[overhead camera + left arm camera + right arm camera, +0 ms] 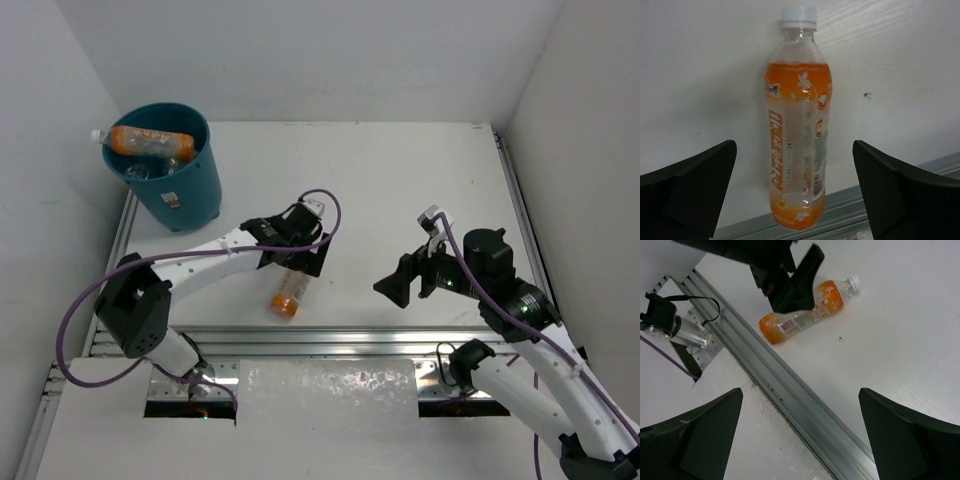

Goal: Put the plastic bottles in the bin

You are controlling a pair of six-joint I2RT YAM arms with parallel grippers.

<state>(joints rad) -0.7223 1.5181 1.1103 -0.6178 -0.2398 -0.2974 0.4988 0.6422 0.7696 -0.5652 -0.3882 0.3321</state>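
One orange bottle with a white cap (287, 297) lies on the white table near the front rail. My left gripper (297, 258) hovers right over it, open. In the left wrist view the bottle (797, 145) lies lengthwise between the spread jaws of the left gripper (794, 146), cap pointing away and untouched. The teal bin (186, 196) stands at the far left. It holds another orange bottle (150, 140) and clear ones (150, 168). My right gripper (392, 286) is open and empty to the right. Its wrist view shows the right gripper (801, 392) and the bottle (805, 317) under the left gripper (790, 275).
An aluminium rail (805, 410) runs along the table's front edge, just beside the bottle's base. A purple cable (335, 215) loops off the left wrist. White walls close in the table at the back and sides.
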